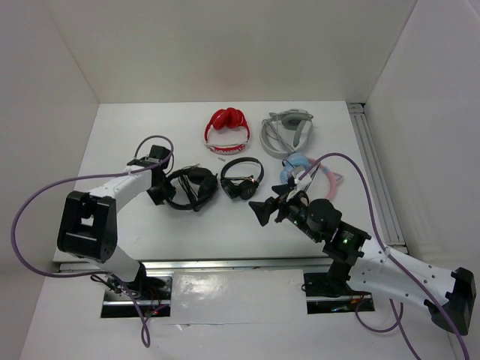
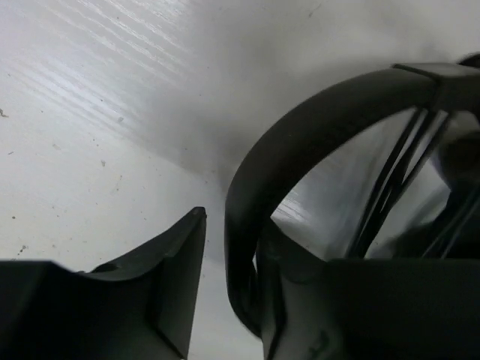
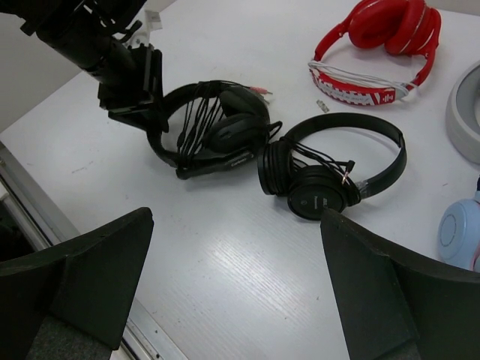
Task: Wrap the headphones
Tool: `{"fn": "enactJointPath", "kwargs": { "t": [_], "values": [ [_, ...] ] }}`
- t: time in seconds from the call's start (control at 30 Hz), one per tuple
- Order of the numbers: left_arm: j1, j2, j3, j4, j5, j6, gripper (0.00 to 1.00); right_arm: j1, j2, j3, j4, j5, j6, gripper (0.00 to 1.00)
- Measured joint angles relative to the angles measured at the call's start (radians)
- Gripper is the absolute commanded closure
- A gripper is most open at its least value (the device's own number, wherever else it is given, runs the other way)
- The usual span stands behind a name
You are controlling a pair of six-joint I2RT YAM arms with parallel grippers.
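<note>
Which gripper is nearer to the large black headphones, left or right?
Left. The left gripper straddles the headband of the headphones; the right gripper hangs apart to their right, near the smaller black pair.

Bare bench (image 1: 217, 234) lies free in front of my right end effector (image 1: 264, 208), its jaws wide apart. Farther on, the small black pair (image 1: 241, 178) sits just beside the headphones (image 1: 193, 187), with hardly a gap between. My left end effector (image 1: 165, 190) straddles the headband (image 2: 300, 135), closing that side. The red pair (image 1: 227, 127) bars the rear.
</note>
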Motion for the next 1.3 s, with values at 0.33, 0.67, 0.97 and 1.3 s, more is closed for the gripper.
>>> {"fn": "enactJointPath", "kwargs": {
  "t": [0.33,0.67,0.97,1.3],
  "values": [
    [-0.003,-0.003,-0.059,0.025,-0.047,-0.088,0.00,0.000,0.002,0.000,-0.003,-0.007,0.000,0.00],
    [-0.086,-0.444,0.034,-0.092,-0.129,-0.105,0.00,0.000,0.106,0.118,-0.139,0.021,0.036,0.00],
    [-0.169,-0.860,0.060,-0.200,-0.039,0.112,0.00,0.000,0.026,0.401,-0.494,0.127,0.169,0.00],
    [-0.272,-1.194,0.031,-0.290,0.055,0.199,0.00,0.000,-0.276,0.435,-0.747,0.100,0.282,0.00]
  ]
}}
